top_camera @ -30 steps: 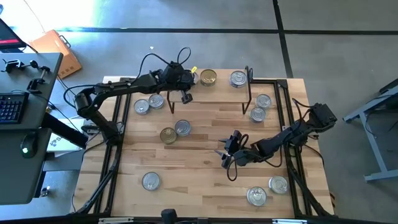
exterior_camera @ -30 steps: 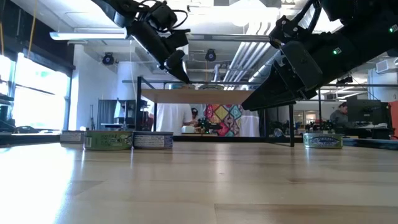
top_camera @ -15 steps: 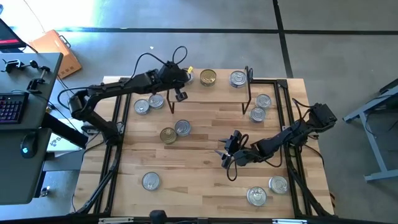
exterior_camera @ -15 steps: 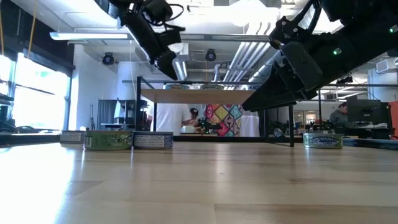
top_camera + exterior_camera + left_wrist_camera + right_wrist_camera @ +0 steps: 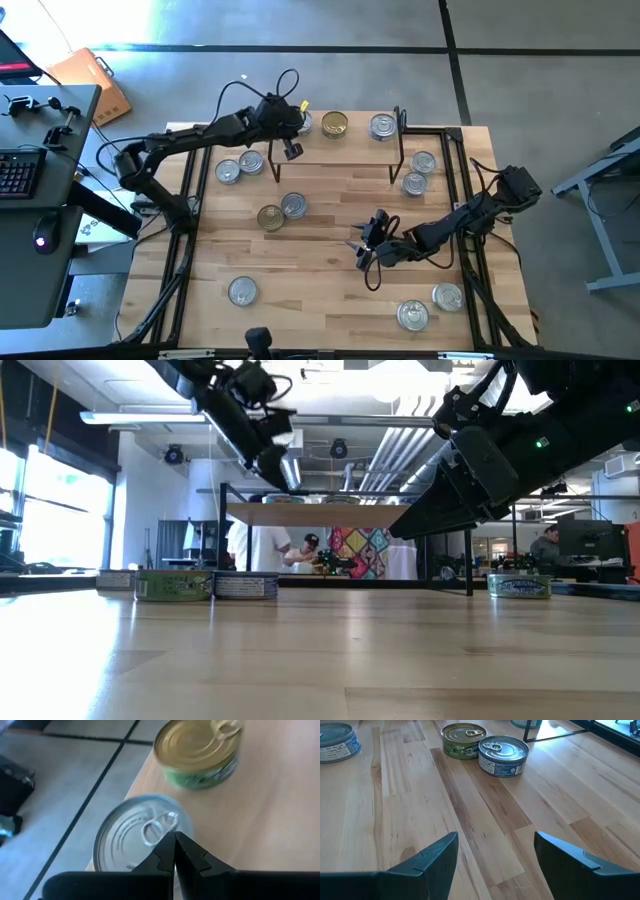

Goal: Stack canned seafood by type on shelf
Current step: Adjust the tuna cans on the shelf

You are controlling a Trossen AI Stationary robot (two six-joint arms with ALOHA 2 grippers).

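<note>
Left gripper (image 5: 290, 150): it hangs in the air over the shelf's left end. Its fingers (image 5: 192, 857) are pressed tight together and hold nothing.
Right gripper (image 5: 362, 250): it sits low over the middle of the table, a bit to the right. Its fingers (image 5: 432, 857) are spread wide with only bare wood between them.
Shelf (image 5: 355, 135): a small wooden top on thin black legs, at the far side of the table.
Tins on the shelf: a silver tin (image 5: 137, 832) sits at the left edge, right under the left gripper. A gold-lidded tin (image 5: 335, 124) with a green side is just beside it. Another silver tin (image 5: 383, 126) is near the right end.
Tins left of the shelf: two silver ones (image 5: 239, 167), side by side on the table.
Tins in the middle: a gold tin (image 5: 270, 217) touches a silver tin (image 5: 293, 206).
Tins right of the shelf: two silver ones (image 5: 418, 173), close together.
Tins at the near side: one alone at the left (image 5: 242, 291), and two (image 5: 428, 306) at the right.
</note>
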